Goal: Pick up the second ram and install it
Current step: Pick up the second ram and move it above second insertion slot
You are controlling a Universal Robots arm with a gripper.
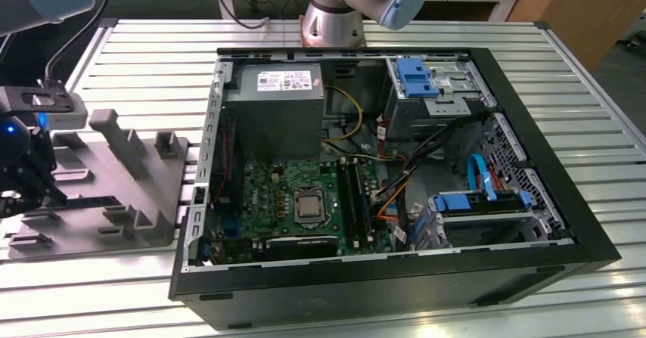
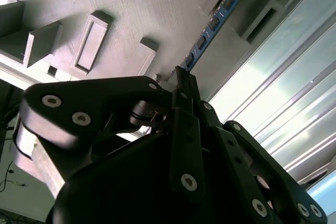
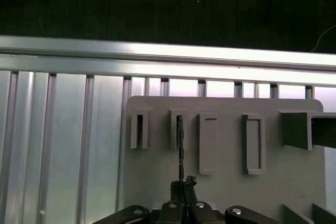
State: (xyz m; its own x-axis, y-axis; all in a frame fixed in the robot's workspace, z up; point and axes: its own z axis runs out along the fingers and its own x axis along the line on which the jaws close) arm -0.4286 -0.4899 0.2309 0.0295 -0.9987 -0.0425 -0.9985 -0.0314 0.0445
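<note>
Second wrist view, fingers (image 2: 185, 93) clenched on second ram (image 2: 212, 25), blue stick, black chips.

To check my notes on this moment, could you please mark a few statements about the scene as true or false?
1. The gripper is at the grey block, to the exterior view's left of the computer case. True.
2. The gripper is shut on the second ram. True.
3. The second ram is seated in the motherboard. False: it is at the grey block, in the gripper.
4. The computer case is closed. False: it is open, with the motherboard in sight.
5. The grey block lies inside the case. False: it lies on the slatted table beside it.
</note>
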